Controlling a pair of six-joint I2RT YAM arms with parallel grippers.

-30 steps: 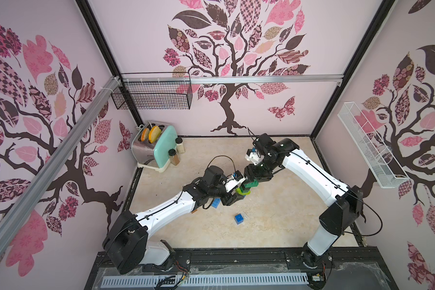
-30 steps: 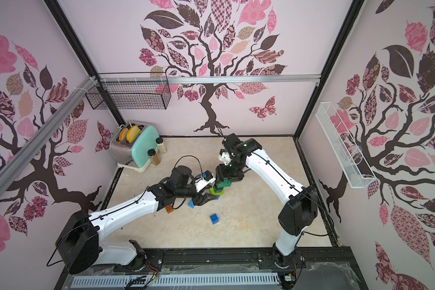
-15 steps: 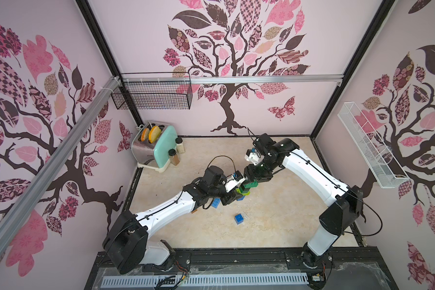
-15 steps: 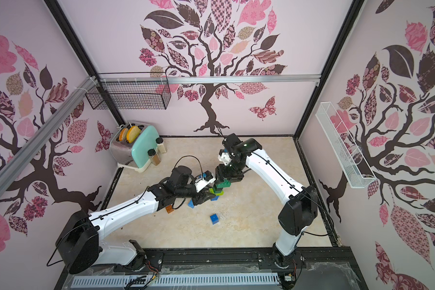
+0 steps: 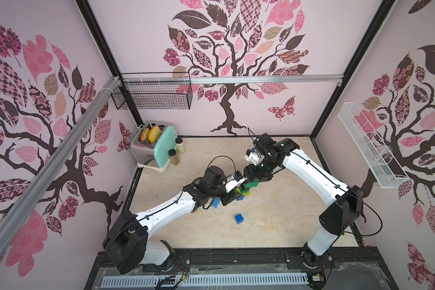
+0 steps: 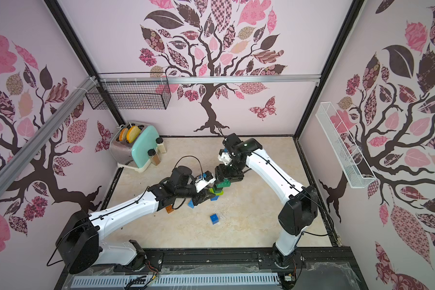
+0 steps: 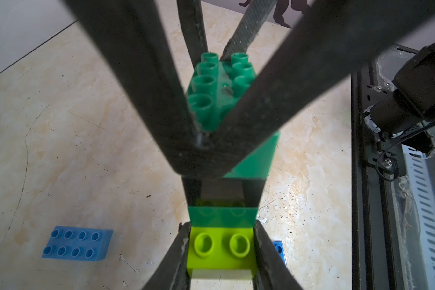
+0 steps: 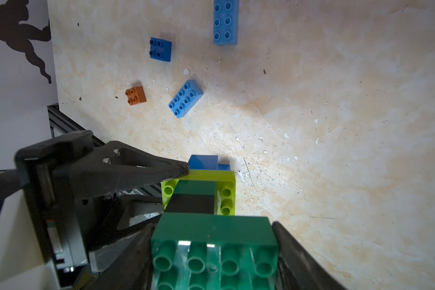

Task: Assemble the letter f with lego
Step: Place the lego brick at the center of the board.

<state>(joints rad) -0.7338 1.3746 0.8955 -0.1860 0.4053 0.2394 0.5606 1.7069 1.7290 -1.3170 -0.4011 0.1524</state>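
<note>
A lego stack stands mid-table: a blue base point(image 5: 241, 198), a lime green brick point(image 7: 221, 258), a small dark green brick point(image 8: 196, 187), a black brick point(image 8: 190, 203) and an oblong dark green brick point(image 8: 214, 251) on top. My left gripper point(image 7: 221, 227) is shut on the lime green brick, one finger on each side. My right gripper point(image 8: 212, 226) reaches from the far side, with its fingers against both short ends of the top brick. In both top views the two grippers point(image 5: 236, 195) point(image 6: 224, 179) meet at the stack.
Loose bricks lie on the table near the stack: a blue square point(image 5: 239, 219), a light blue oblong point(image 7: 77, 243), another oblong point(image 8: 225, 22) and a brown square point(image 8: 135, 95). A toaster point(image 5: 152, 148) with two jars point(image 5: 173, 157) stands at the back left.
My left gripper has closed onto the lime green brick low in the stack. Both arms stay at the stack, hardly moved.
</note>
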